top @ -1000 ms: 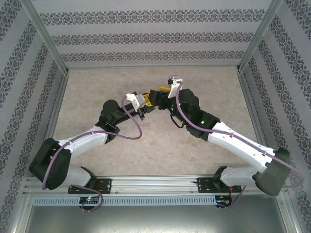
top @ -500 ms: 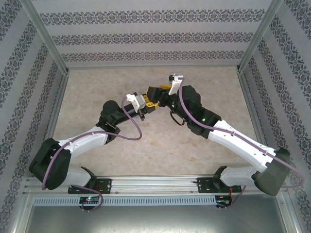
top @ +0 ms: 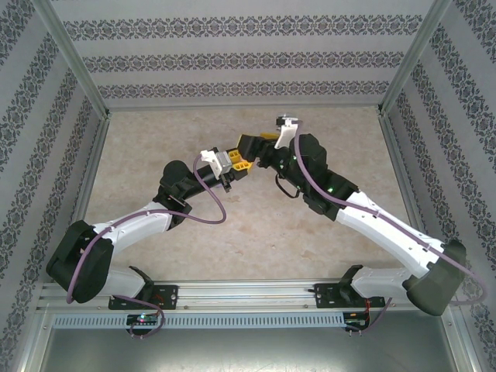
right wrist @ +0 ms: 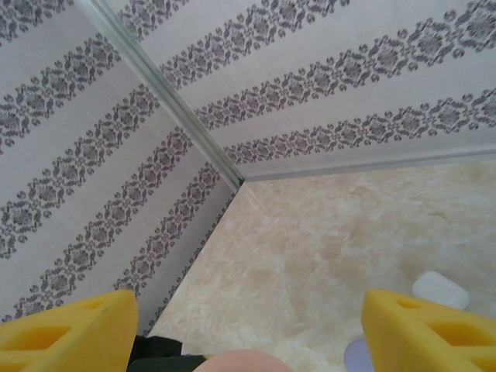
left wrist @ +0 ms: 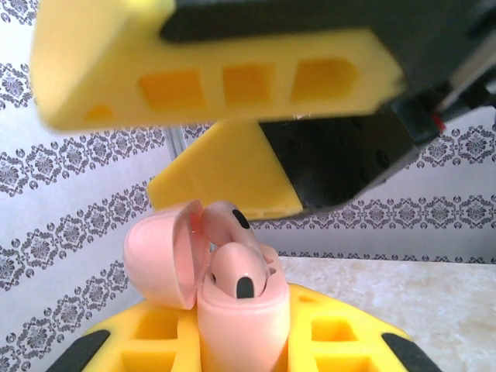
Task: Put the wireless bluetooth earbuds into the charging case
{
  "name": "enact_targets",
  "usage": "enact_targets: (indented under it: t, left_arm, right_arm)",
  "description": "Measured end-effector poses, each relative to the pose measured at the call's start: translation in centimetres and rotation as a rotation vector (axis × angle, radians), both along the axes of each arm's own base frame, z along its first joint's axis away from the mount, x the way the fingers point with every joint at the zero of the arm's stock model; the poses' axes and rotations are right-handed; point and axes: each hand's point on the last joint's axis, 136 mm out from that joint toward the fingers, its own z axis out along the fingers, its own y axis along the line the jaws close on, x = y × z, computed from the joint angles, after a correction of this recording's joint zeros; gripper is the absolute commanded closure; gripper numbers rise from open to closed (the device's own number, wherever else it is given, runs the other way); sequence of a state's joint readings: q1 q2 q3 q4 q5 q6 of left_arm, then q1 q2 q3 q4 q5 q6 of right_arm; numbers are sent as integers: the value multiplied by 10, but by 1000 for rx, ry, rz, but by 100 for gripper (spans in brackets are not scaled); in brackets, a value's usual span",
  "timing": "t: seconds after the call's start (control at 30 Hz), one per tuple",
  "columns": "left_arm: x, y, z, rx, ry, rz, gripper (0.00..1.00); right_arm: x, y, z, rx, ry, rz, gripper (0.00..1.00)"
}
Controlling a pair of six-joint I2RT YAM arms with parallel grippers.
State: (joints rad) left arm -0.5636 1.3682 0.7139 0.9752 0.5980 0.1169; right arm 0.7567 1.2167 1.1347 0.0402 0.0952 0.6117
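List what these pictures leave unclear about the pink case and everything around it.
- Left wrist: the pink case runs off the bottom edge inside the left pincer, so how deep its two earbuds sit is unclear.
- Right wrist: a pink shape is cut by the bottom edge. The white item and lilac item are too small or cut off to name.
- Top external: the wrists cover the case.

I count two pincers of my own: the left pincer (left wrist: 248, 350) and the right pincer (right wrist: 248, 329). There is one pink charging case (left wrist: 239, 322), and it holds two pink earbuds (left wrist: 243, 273). On the desk (right wrist: 325, 232) I count one white case (right wrist: 440, 290) and one pale purple rounded thing (right wrist: 357, 356), which I see only in part.
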Motion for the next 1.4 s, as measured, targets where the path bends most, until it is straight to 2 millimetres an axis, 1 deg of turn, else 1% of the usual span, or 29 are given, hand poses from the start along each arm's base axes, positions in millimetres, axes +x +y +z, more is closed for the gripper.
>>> enact_targets:
  t: [0.07,0.2,0.23,0.27,0.3,0.33,0.37,0.4,0.43,0.5,0.53,0.6,0.67,1.03,1.13,1.4]
  left_arm:
    - [0,0,0,0,0,0,100]
    - [0,0,0,0,0,0,100]
    - [0,0,0,0,0,1,100]
    - [0,0,0,0,0,1,100]
    - [0,0,0,0,0,1,100]
    - [0,0,-1,0,1,1,100]
    - [1,0,-1,1,2,1,100]
    - [1,0,-1,1,2,1,100]
    - [1,0,-1,1,2,0,100]
    - [1,0,-1,1,1,1,100]
    - [0,0,-1,2,0,1,100]
    - [0,0,-1,3,-1,0,100]
    - [0,0,-1,3,-2,0,100]
    - [0,-1,-1,5,-4,-3,100]
    - [1,-1,-3,8,-1,-3,100]
    - [2,-2,-6,11,6,-3,100]
  right_arm:
    - [0,-10,8,15,-11,-18,19]
    - [-5,-30,27,52,-40,-48,19]
    - [-6,-35,31,56,-46,-54,21]
    - [-7,-40,34,62,-48,-62,25]
    - [-8,-45,35,67,-50,-70,31]
    - [-8,-49,35,74,-46,-78,40]
    - [-7,-55,32,78,-37,-89,55]
    - [-6,-62,27,77,-25,-102,68]
    - [-4,-67,22,77,-12,-112,76]
    - [2,-77,5,74,36,-135,93]
    - [4,-80,-3,74,56,-140,99]
    - [6,-84,-21,60,104,-143,100]
    - [6,-82,-32,49,140,-130,100]
    - [7,-51,-64,21,238,-25,100]
    - [6,-41,-64,17,243,1,100]
    - [4,-32,-45,33,209,28,100]
